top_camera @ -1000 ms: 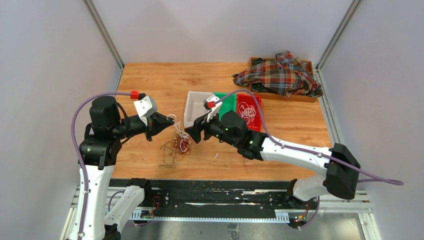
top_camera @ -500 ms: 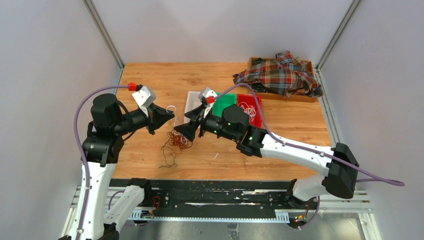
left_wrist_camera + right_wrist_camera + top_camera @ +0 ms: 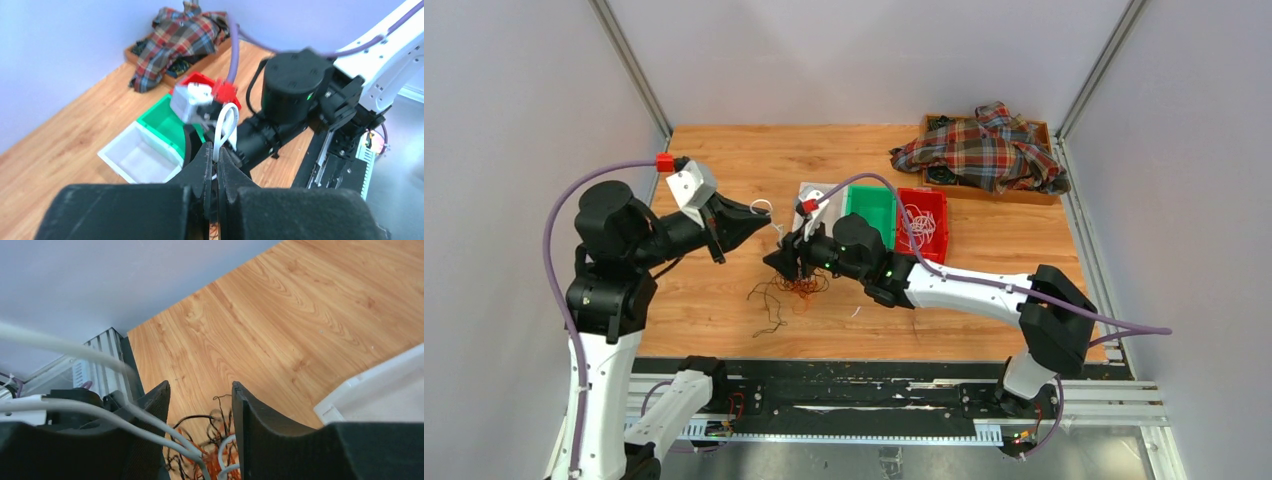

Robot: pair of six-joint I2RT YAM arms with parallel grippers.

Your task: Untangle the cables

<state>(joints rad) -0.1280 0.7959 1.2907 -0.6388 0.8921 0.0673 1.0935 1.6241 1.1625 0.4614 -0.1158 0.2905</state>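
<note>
Count from the overhead view:
- 2 arms: left arm point(image 3: 614, 240), right arm point(image 3: 964, 290)
- 2 grippers: left gripper point(image 3: 769, 222), right gripper point(image 3: 776, 262)
- 3 bins: 1 white bin point(image 3: 812, 192), 1 green bin point(image 3: 871, 205), 1 red bin point(image 3: 936, 235)
- 1 wooden tray point(image 3: 1049, 130)
- 1 plaid shirt point(image 3: 984, 150)
- 1 table point(image 3: 724, 160)
- 1 tangled pile of cables point(image 3: 799, 290); strands too knotted to count
- 1 white cable point(image 3: 762, 207) looped clear of the pile
- A few more white ones in the red bin, number unclear

Your right gripper point(image 3: 200, 389) has its fingers spread apart over the table point(image 3: 310, 305). Low in the gap between them you see the cables point(image 3: 212, 462), a tangle of orange, black and white. White strands cross in front of one finger. A white bin point(image 3: 380, 390) shows at the right edge.
</note>
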